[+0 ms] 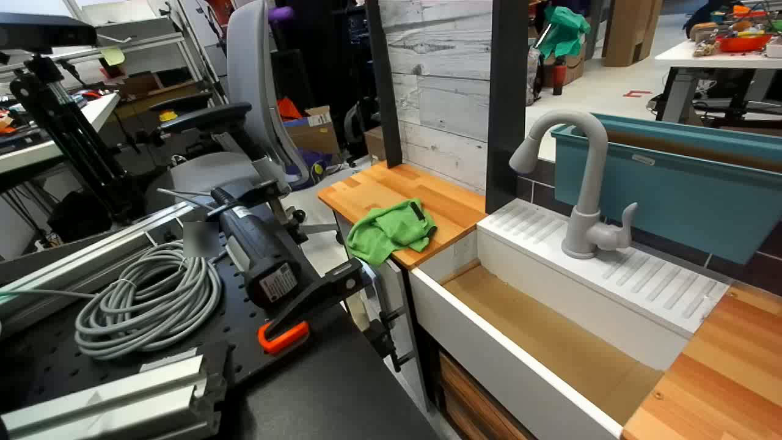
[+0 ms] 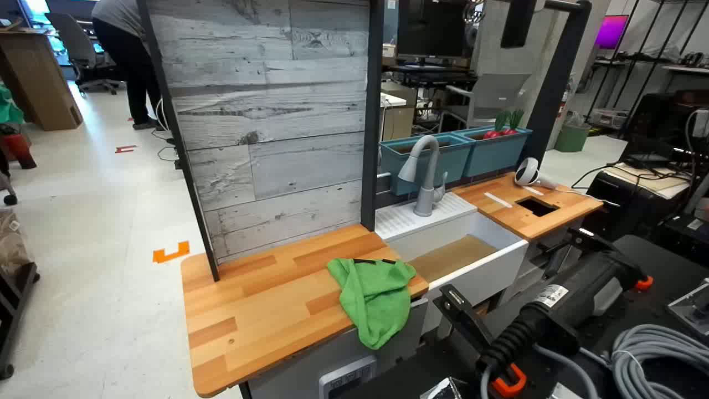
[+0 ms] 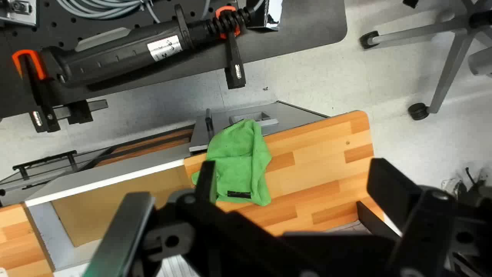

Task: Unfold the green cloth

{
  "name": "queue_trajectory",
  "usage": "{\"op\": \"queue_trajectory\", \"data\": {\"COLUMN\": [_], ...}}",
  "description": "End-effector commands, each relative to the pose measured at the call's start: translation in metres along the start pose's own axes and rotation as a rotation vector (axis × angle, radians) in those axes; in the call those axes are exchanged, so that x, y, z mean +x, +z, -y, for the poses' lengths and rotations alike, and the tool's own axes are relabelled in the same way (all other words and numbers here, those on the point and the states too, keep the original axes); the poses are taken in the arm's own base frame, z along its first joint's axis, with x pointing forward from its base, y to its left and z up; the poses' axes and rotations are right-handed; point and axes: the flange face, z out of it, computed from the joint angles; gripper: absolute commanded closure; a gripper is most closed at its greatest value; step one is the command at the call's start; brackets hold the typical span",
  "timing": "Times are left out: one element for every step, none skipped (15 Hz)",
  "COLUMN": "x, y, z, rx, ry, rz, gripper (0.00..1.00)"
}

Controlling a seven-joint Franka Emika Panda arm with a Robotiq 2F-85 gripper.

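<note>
While the green cloth point(image 2: 382, 293) lies bunched at the sink end of the table point(image 2: 260, 316), the fingers point(image 3: 392, 188) stand wide apart overhead with nothing in their hold. One of them hides a little of the cloth in the wrist view, but I see no sign of contact. From where I stand, part of the cloth droops over the front edge, near the sink point(image 2: 476, 285), and a dark strip point(image 3: 239, 194) shows on the side facing the plank wall point(image 2: 277, 138). A long fold runs down the side away from the sink, and that's where I'd go: come straight down, pinch only the top layer and leave the rest lying. A deep grab would, I reckon, lift the whole bundle. Then a low, slow pull towards the far end of the table should open it best. The drooping part worries me most; a tug forward could send everything over the edge, so drawing it back towards the plank wall first might be safer. How many layers are tucked underneath, I can't tell.
</note>
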Motion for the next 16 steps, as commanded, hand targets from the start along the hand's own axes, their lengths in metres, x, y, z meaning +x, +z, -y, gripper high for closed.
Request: {"op": "queue_trajectory", "data": {"x": [0.0, 0.0, 0.001, 0.001, 0.001, 0.001, 0.001, 0.001, 0.001, 0.001, 0.001, 0.001, 0.003, 0.013, 0.022, 0.034], "y": [-0.001, -0.001, -0.001, -0.001, -0.001, -0.001, -0.001, -0.001, -0.001, -0.001, -0.001, -0.001, -0.005, -0.007, -0.008, -0.01], "z": [0.0, 0.0, 0.0, 0.0, 0.0, 0.0, 0.0, 0.0, 0.0, 0.0, 0.0, 0.0, -0.001, -0.004, -0.006, -0.009], "rx": [0.0, 0.0, 0.001, 0.001, 0.001, 0.001, 0.001, 0.001, 0.001, 0.001, 0.001, 0.001, 0.003, 0.028, 0.039, 0.054], "ry": [0.0, 0.0, 0.0, 0.0, 0.0, 0.0, 0.0, 0.0, 0.0, 0.0, 0.0, 0.0, 0.019, 0.043, 0.058, 0.078], "rz": [0.0, -0.001, -0.002, -0.002, -0.002, -0.002, -0.002, -0.002, -0.002, -0.002, -0.002, -0.002, -0.027, -0.066, -0.09, -0.123], "gripper": [0.0, 0.0, 0.0, 0.0, 0.0, 0.0, 0.0, 0.0, 0.0, 0.0, 0.0, 0.0, 0.0, 0.0, 0.0, 0.0]}}
